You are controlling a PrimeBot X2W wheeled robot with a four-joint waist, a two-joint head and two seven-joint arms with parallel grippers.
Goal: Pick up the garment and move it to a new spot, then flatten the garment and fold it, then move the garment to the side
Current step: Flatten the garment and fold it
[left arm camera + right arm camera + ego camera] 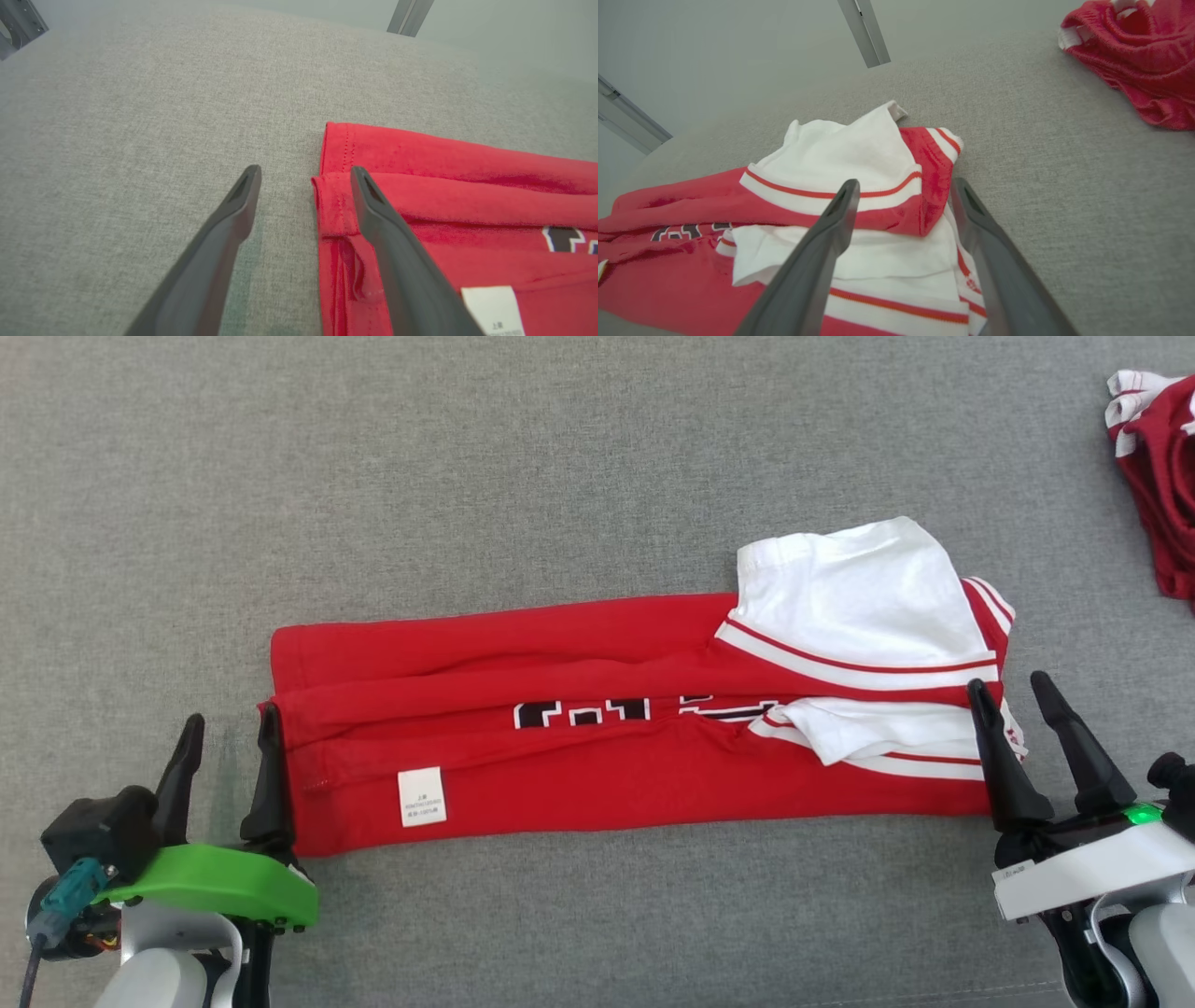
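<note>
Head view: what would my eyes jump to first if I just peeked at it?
The bright red garment jumps out first, folded into a long strip across the middle of the grey cloth surface, with white sleeves at its right end. The left gripper and the right gripper stand open, one at each end of it. At the top right lies a crumpled second garment.

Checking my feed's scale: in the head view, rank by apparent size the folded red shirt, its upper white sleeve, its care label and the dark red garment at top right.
1. folded red shirt
2. upper white sleeve
3. dark red garment, cut off by the frame, so unsure against the sleeve
4. care label
</note>
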